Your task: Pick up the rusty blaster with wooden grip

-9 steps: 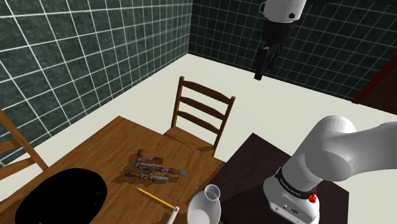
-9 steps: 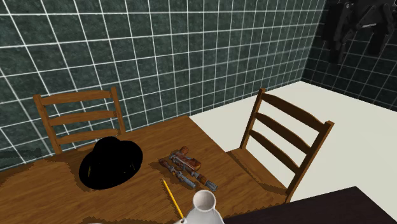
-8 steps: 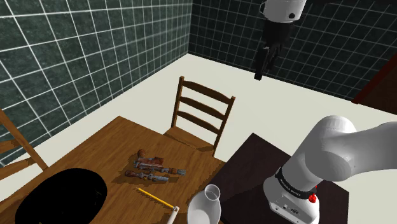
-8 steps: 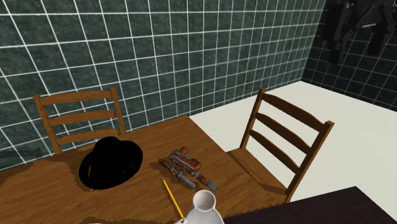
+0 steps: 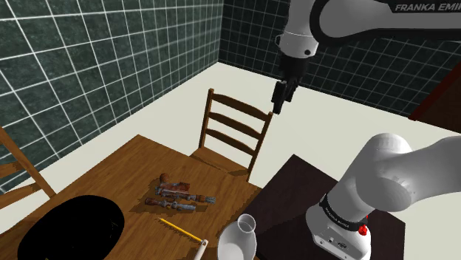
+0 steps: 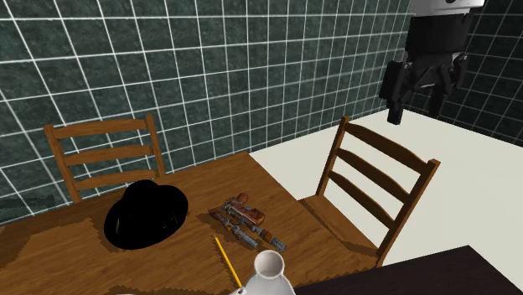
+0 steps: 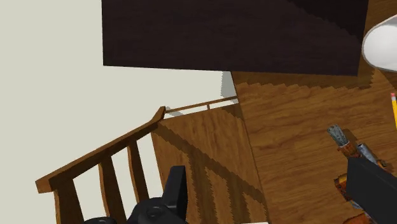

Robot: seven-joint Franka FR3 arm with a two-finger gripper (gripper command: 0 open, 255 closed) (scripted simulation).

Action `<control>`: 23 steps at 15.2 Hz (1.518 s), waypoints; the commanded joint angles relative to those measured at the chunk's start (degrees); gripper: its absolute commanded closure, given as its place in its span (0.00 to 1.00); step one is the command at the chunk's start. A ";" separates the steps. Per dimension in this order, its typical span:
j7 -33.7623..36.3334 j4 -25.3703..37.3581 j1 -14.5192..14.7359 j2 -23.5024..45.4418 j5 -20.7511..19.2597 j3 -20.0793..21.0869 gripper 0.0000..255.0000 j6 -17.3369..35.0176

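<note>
End effector [image 5: 279, 104]: black, two fingers spread wide apart, nothing held, poised high in the air over the wooden chair [image 5: 233, 131]. Rusty blaster [image 5: 179, 194] with wooden grip: lies flat on the wooden table [image 5: 118, 166], well below the end effector and off to one side of it, past the chair's seat. Farther from the end effector than the blaster, on the same table: yellow pencil [image 5: 181, 230], black hat [image 6: 147, 214].
</note>
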 commanded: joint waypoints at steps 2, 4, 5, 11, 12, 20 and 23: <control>-1.51 -2.65 1.39 3.42 1.67 -0.30 0.00 6.34; -2.54 -4.19 2.44 5.95 2.89 -0.37 0.00 10.51; -3.09 -4.85 3.00 7.33 3.53 -0.41 0.00 12.61; -7.12 -7.15 6.64 17.21 8.01 -0.39 0.00 25.08; -7.93 -7.25 7.32 19.08 8.88 -0.37 0.00 27.10; -16.39 -5.07 12.89 35.46 17.95 0.43 0.00 41.53; -20.50 -2.92 14.69 41.87 22.30 1.30 0.00 45.79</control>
